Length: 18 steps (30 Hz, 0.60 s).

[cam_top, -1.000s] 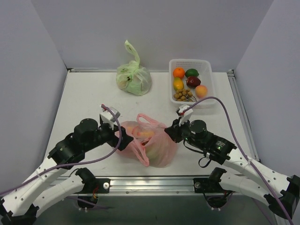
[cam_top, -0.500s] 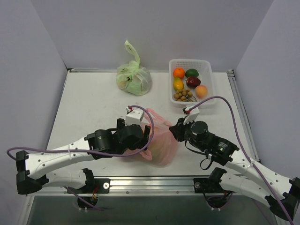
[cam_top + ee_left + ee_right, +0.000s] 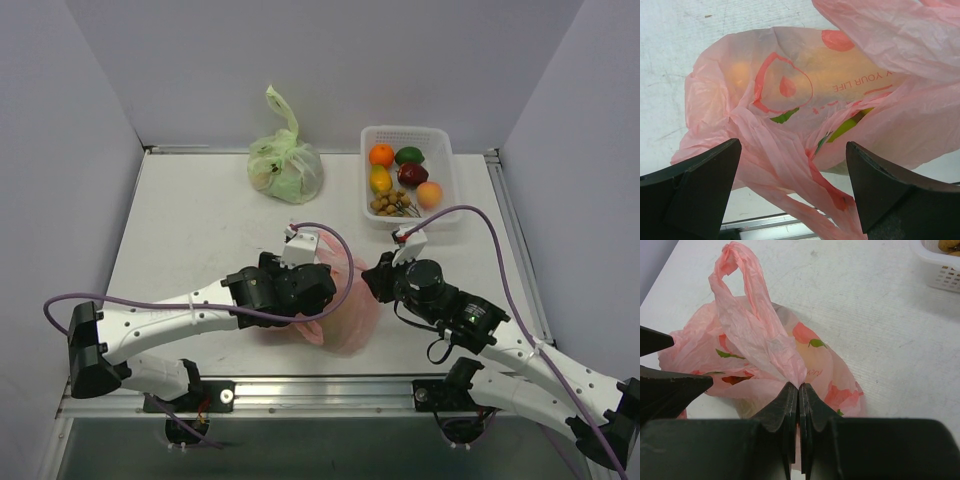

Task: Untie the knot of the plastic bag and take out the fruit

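The pink plastic bag (image 3: pixel 352 312) lies near the table's front edge, seen close in the left wrist view (image 3: pixel 790 90) and the right wrist view (image 3: pixel 810 357). My right gripper (image 3: pixel 799 386) is shut on the base of one handle loop (image 3: pixel 747 315), which stands free above it; it sits at the bag's right side (image 3: pixel 372 280). My left gripper (image 3: pixel 793 145) is open over the bag's left part (image 3: pixel 308 293), with a twisted handle strip (image 3: pixel 830 190) between its jaws, untouched. No tied knot shows. Fruit shows dimly through the plastic: an orange shape (image 3: pixel 740 75) and a green piece (image 3: pixel 850 125).
A white basket (image 3: pixel 405 130) at the back right holds several fruits (image 3: pixel 400 170). A tied pale green bag (image 3: pixel 285 165) stands at the back centre. Grey walls enclose the table on three sides.
My left arm has swung right from the bag's left side to over the bag, its gripper open. My right gripper has stayed shut on the handle, shifting only slightly.
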{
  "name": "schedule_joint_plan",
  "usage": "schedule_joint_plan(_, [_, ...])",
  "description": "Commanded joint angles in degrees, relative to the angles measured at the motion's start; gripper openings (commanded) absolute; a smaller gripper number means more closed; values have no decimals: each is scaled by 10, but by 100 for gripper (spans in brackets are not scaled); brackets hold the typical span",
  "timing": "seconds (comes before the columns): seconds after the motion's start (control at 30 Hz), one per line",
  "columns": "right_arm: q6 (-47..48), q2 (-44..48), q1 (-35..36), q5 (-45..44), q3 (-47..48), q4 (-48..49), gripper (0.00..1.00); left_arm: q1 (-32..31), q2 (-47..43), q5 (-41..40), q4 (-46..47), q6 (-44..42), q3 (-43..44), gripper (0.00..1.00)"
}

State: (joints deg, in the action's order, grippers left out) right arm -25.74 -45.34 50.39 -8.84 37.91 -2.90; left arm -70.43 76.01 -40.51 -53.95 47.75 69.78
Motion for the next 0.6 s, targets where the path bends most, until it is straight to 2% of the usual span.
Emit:
schedule_joint_plan(0.0, [-7, -1, 5, -22, -4, 7, 0, -2, 9, -7, -14, -5, 32, 97])
schedule_joint_plan(0.3, [-1, 11, 7, -29, -12, 6, 0, 2, 55, -26, -60, -7, 21, 97])
schedule_joint_plan(0.4, [2, 22, 7, -40, -18, 3, 0, 13, 47, -47, -73, -5, 12, 88])
schedule_joint_plan(0.53, [5, 32, 6, -49, -24, 1, 0, 42, 22, -56, -75, -24, 2, 70])
schedule_joint_plan(0.57, [4, 32, 6, -50, -24, 1, 0, 57, 21, -55, -75, -32, 1, 68])
